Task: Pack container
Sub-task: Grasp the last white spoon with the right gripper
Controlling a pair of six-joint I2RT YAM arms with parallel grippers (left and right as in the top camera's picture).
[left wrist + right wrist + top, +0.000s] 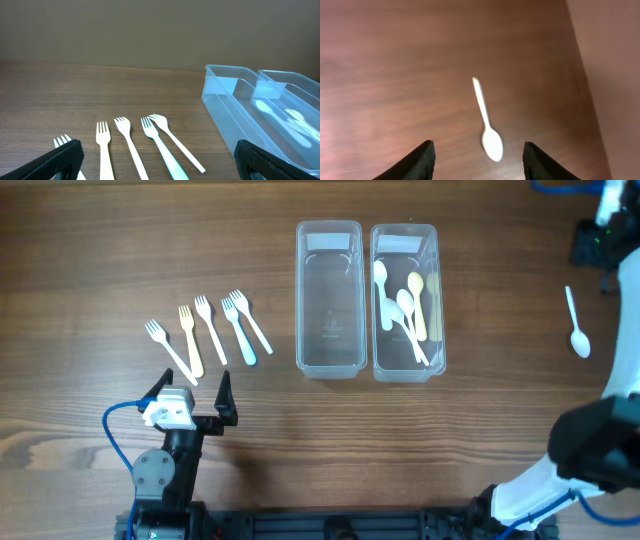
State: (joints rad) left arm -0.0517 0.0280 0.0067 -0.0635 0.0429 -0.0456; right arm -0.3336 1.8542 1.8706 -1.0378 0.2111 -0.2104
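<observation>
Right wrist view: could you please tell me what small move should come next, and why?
Probably lower the right hand onto the white spoon: it lies loose on the table between the open fingers, while other spoons already sit in the right-hand container.

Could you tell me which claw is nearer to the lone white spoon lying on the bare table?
Right. The right claw is still well above the spoon, its fingers framing the bowl; the left claw is far off on the other side, beside the forks.
</observation>
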